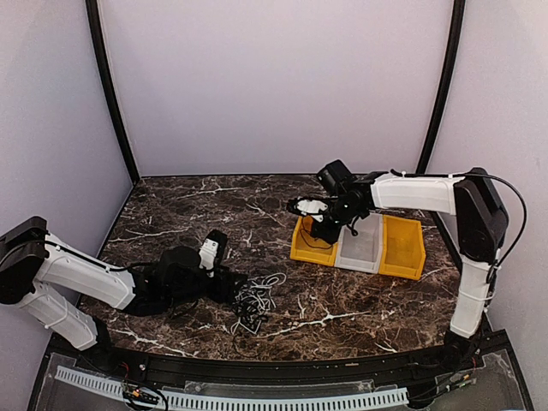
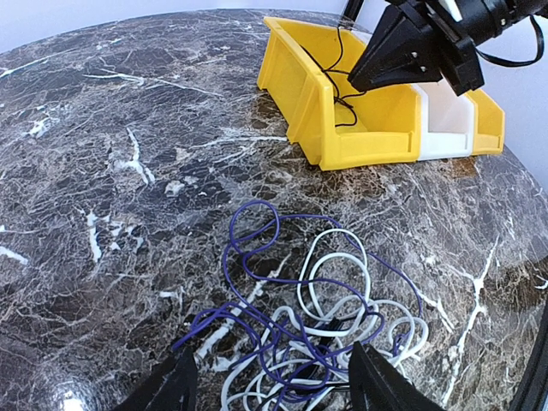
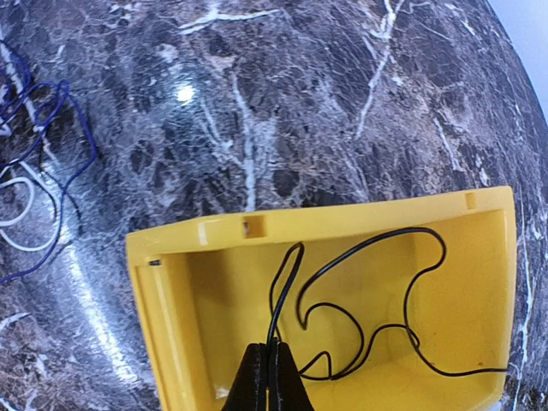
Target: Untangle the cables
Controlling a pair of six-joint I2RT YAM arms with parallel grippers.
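- Left wrist view, nearest you: the left gripper (image 2: 274, 377) hangs low over the table (image 2: 103, 128) with its two dark fingers spread wide. Nothing is between them.
- Just past those fingers lies the tangle (image 2: 317, 325), a loose heap of thin cords looping over one another on the stone-patterned top.
- A purple cable (image 2: 248, 267) throws the widest loops, with one round loop reaching out toward the bins.
- A white cable (image 2: 338, 233) curls in rounder, tighter arcs under and through the purple one. The purple cord lies on top at many crossings.
- The table surface is dark brown marble with white veins, glossy enough to catch a bright spot of light.
- Farther back stands an open-fronted yellow bin (image 3: 171, 282) of smooth moulded plastic, a small square notch in its rim.
- Inside it a black cable (image 3: 377, 240) lies in thin squiggly bends across the floor, well apart from the tangle.
- The right gripper (image 3: 270, 368) hangs over that bin with its fingers pressed tight together, and one strand of the black cable runs straight up into the seam between them.
- Beyond, touching side by side, sit a white bin (image 1: 360, 248) and a second yellow bin (image 1: 404, 250).
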